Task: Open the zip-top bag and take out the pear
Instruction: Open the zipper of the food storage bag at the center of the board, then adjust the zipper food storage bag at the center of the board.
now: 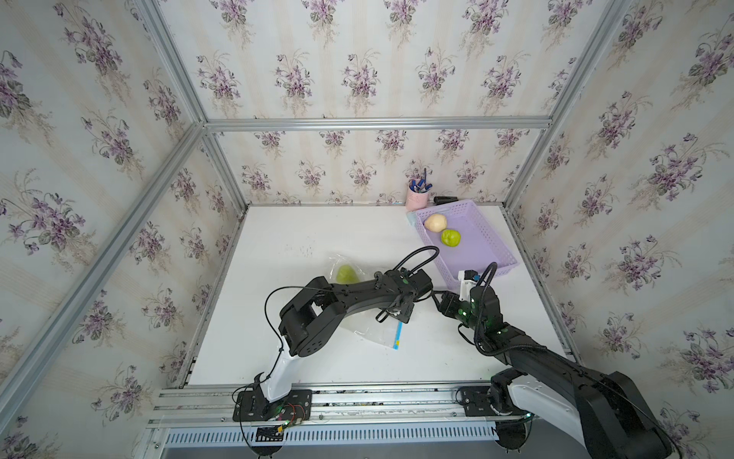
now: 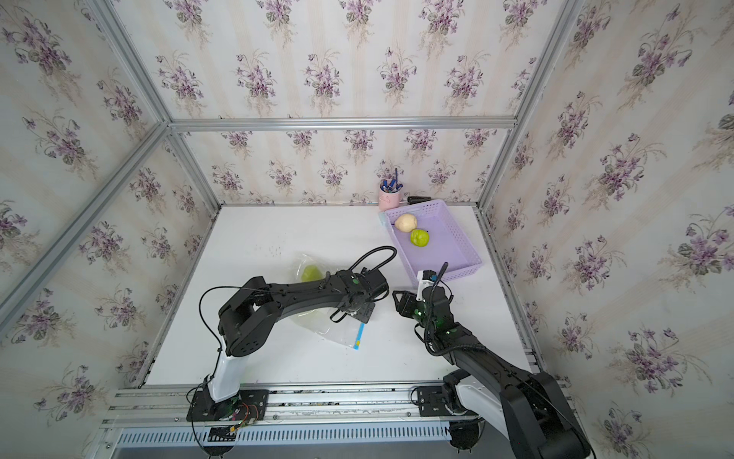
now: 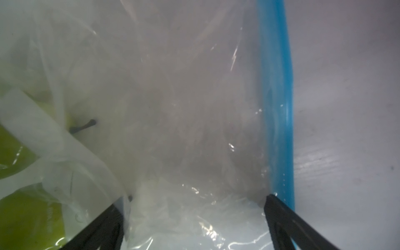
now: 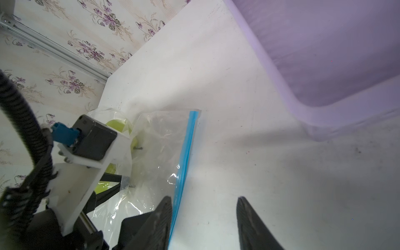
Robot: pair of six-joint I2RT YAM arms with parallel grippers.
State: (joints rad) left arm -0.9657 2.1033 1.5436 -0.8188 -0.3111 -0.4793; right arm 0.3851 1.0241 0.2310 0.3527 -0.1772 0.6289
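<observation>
- Both top views: the zip-top bag (image 1: 369, 330) lies flat mid-table (image 1: 302, 357). It is clear and crinkled, with its light-blue zip strip (image 1: 399, 333) toward the table's right edge and a small yellow tab (image 1: 396, 344) at the strip's near end.
- A green pear (image 2: 311, 273) shows through the film at the bag's far end. The left arm (image 1: 357, 294) crosses above the bag and hides its middle.
- Top views: a lilac basket (image 2: 460, 270) sits at the far right corner with two fruits inside, and a pink pen cup (image 1: 417, 198) stands behind it.
- Left wrist: the left gripper (image 3: 194, 202) has its jaws spread wide astride the film beside the zip strip, with nothing pinched. The pear stem (image 3: 83, 126) is visible here, not from above.
- Right wrist: the right gripper (image 4: 204, 198) has its jaws partly apart over bare table. One finger (image 4: 160, 216) overlaps the strip, and it holds nothing. Cannot tell whether the zip is sealed.
</observation>
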